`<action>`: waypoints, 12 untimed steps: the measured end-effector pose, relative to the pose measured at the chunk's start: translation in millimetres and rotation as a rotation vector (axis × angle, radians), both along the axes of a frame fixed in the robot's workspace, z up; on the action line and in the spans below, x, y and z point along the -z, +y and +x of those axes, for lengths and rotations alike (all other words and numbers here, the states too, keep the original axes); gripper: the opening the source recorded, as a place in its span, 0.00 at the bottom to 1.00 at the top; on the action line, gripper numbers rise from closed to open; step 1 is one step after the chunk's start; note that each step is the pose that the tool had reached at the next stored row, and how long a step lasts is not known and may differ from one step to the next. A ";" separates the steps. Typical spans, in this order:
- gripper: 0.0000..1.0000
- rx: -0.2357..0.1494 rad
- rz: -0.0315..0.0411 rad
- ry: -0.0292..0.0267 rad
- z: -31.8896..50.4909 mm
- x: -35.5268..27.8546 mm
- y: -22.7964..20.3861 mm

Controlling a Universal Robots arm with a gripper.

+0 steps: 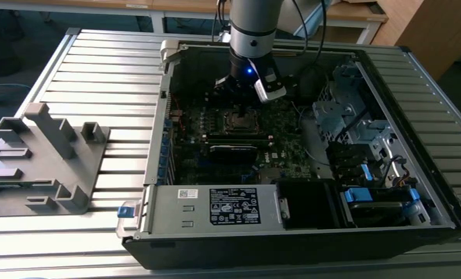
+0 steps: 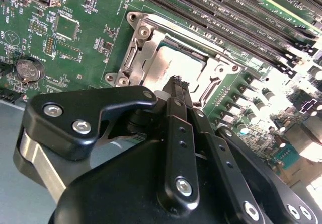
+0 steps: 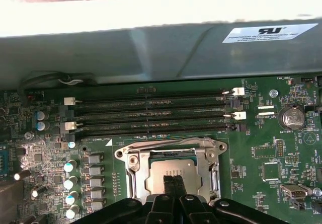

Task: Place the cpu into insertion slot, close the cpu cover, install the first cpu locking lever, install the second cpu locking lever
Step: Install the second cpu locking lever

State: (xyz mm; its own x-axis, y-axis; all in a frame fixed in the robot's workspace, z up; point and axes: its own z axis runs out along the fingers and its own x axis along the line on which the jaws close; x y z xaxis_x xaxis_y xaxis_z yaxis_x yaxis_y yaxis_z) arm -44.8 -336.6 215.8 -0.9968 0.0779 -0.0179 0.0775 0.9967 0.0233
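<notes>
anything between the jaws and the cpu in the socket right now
Nothing visible. In both wrist views the gripper sits directly over the cpu, which already lies in the insertion slot framed by the cpu cover. No cable or part crosses between them.

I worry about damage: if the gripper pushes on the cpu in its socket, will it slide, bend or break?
The cpu looks flat and metal-topped, so probably stiff. The cpu cover frames it, so sliding seems unlikely. Hard pressing may be risky.

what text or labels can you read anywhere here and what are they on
None reads reliably.
white sticker on the case wall, first wrist view: print too small.
black label, exterior view: blurred.
small white label beside it: blurred.
board lettering, first wrist view: too small.
</notes>
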 end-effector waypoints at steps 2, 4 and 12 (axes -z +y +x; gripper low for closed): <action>0.11 0.000 -0.0003 0.0001 0.0 -1.0 -0.1; 0.11 0.000 -0.0001 0.0001 0.0 -2.8 0.0; 0.11 0.000 0.0000 0.0003 0.0 -13.2 0.0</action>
